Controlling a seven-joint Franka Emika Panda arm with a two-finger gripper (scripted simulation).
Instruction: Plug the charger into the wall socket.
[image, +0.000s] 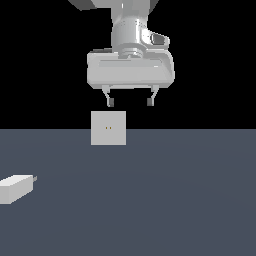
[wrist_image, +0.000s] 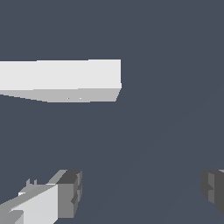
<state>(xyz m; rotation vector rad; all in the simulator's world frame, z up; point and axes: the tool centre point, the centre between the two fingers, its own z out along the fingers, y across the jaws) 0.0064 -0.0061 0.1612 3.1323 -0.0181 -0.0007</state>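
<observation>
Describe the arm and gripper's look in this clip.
The arm is a glossy silver-white cylinder with a dark inset on its side. The gripper has a wide, pale grey rectangular body, two thin light fingers and small dark grey pads. No cables or markings show.

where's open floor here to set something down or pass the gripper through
Bare floor fills the exterior view's right, beside the wall socket, and the wide stretch between it and the charger. The only crowded spot is the exterior view's left edge by the charger. The open gripper hangs above.
</observation>
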